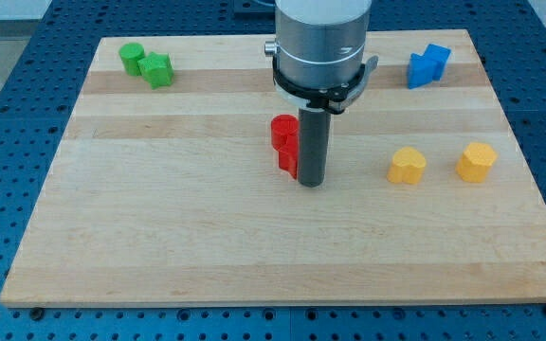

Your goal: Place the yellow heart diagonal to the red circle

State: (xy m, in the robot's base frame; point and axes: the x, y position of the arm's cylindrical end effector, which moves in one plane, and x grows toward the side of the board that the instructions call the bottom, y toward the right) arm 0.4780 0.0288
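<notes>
At mid-table, my tip (312, 182) is standing against the red blocks (285, 142), partly hiding them.

There are no jaws to report. The yellow heart (407, 166) is waiting well to the view's right, beside a yellow hexagon (477, 161), not yet diagonal to the red circle.

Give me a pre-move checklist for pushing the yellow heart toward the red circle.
1. Yellow heart in view and unobstructed: ok.
2. It is told apart from the other yellow block to the view's right: ok, the two sit apart.
3. Red circle visible: ok, though the rod partly hides the red blocks.
4. Second red block below the circle, shape identified: cannot tell.
5. My tip behind the heart for a push: not ok, it sits beside the red blocks, well to the heart's left.
6. My tip clear of the red blocks: cannot tell.
</notes>
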